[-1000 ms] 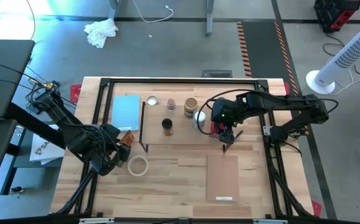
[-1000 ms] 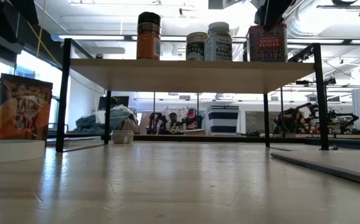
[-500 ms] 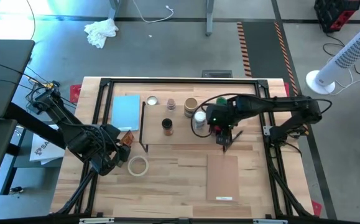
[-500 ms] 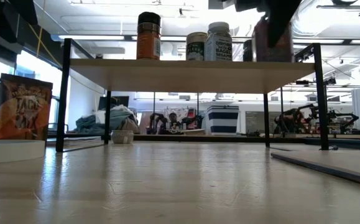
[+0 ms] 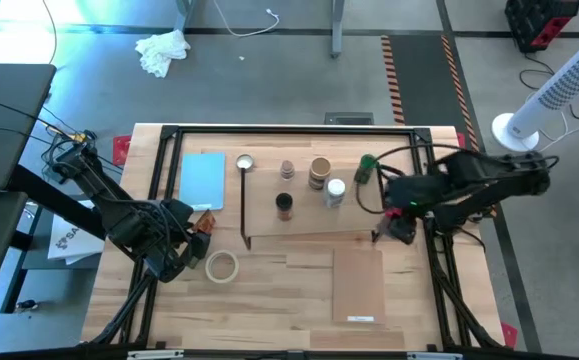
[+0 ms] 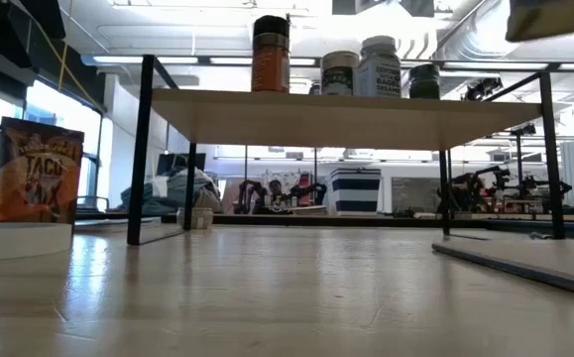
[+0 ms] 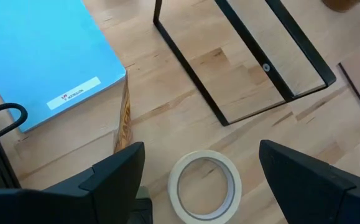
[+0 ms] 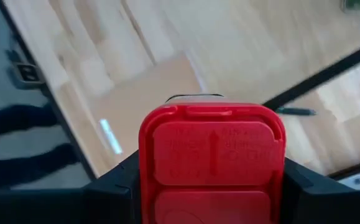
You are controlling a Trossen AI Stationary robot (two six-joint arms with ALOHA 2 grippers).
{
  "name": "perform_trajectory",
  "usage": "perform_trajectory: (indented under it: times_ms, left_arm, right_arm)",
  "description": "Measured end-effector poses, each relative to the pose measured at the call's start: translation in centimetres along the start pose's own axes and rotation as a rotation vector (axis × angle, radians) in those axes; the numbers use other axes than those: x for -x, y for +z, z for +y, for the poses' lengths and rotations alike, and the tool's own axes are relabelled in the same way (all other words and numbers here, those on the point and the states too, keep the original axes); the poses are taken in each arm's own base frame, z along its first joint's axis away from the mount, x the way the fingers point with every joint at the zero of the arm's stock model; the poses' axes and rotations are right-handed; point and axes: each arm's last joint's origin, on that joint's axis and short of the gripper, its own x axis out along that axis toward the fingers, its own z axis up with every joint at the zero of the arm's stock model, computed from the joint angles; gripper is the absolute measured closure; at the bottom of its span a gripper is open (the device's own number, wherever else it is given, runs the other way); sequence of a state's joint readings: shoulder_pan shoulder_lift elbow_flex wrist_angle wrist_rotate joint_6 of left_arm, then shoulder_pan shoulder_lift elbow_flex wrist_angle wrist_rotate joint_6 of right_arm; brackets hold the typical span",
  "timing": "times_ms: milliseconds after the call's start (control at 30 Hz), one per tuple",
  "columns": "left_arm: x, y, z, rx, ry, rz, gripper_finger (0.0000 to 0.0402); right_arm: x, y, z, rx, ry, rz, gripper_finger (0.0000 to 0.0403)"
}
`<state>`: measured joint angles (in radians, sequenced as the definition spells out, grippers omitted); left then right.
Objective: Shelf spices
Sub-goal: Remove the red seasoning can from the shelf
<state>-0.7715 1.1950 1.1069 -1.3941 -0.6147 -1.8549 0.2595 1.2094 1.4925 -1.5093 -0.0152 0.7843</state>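
Note:
The shelf (image 5: pixel 309 222) (image 6: pixel 346 104) stands mid-table. On its plank stand several spice jars: a brown-topped one (image 5: pixel 284 205), a tan-topped one (image 5: pixel 319 172), a white-topped one (image 5: pixel 335 190) and a green-topped one (image 5: pixel 367 165). Past the shelf's right end, my right gripper (image 5: pixel 395 222) is shut on a red-lidded tin (image 8: pixel 212 155) (image 6: pixel 549 18). My left gripper (image 7: pixel 201 180) hangs open over the white tape ring (image 7: pixel 206 185) at the near left. My right gripper pinches the red-lidded tin between its two fingers (image 8: pixel 114 186), one on each side of the tin just under the lid (image 8: pixel 212 134). The fingers point down from above. The tin is lifted clear, higher than the shelf's plank, and tilted in the low view.
A light-blue pad (image 5: pixel 202 180) lies at the far left, with a small white-topped jar (image 5: pixel 244 162) on the table beside it. An orange seasoning packet (image 6: pixel 37 169) stands near my left gripper. A thin pale board (image 5: pixel 357 285) lies at the near right.
My right gripper has taken hold of the red-lidded tin at the shelf's right end, lifted it clear, and carried it toward the table's right edge while rolling. The shelf and the jars on it have slid a little toward the right.

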Motion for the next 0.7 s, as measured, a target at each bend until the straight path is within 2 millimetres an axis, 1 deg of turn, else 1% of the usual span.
perform_trajectory:
  times_ms: [67, 133, 200, 267, 333, 400, 467, 567, 700]
  left_arm:
    - [0.0, 0.0, 0.0, 0.004, -0.001, 0.000, 0.0088]
    - [0.0, 0.0, 0.0, 0.007, 0.000, 0.000, 0.0088]
    - [0.0, 0.0, 0.0, 0.008, 0.000, 0.000, 0.0088]
    - [0.0, 0.0, 0.0, 0.009, 0.001, 0.000, 0.0088]
    - [0.0, 0.0, 0.0, 0.012, 0.000, 0.000, 0.0088]
    - [0.0, 0.0, 0.0, 0.014, 0.001, 0.000, 0.0088]
    - [0.0, 0.0, 0.0, 0.019, 0.001, 0.000, 0.0088]
    - [0.0, 0.0, 0.0, 0.017, 0.001, 0.000, 0.0088]
    - [0.0, 0.0, 0.0, 0.004, 0.006, 0.011, 0.0088]
  right_arm:
    - [0.3, -0.8, 0.4, -0.013, 0.017, 0.008, 0.0209]
    - [0.0, -1.7, 1.1, 0.021, 0.032, 0.073, 0.0209]
    - [-0.8, -2.8, 1.7, 0.062, 0.007, 0.158, 0.0209]
    - [-2.0, -3.8, 2.1, 0.069, -0.024, 0.202, 0.0209]
    - [-3.8, -4.6, 2.4, 0.045, -0.047, 0.230, 0.0209]
    - [-6.1, -5.6, 2.6, 0.003, -0.070, 0.264, 0.0209]
    - [-8.3, -6.6, 2.4, -0.042, -0.108, 0.295, 0.0209]
    - [-11.3, -7.8, 1.6, -0.102, -0.173, 0.289, 0.0209]
    - [-14.8, -9.0, -0.5, -0.254, -0.312, 0.228, 0.0209]
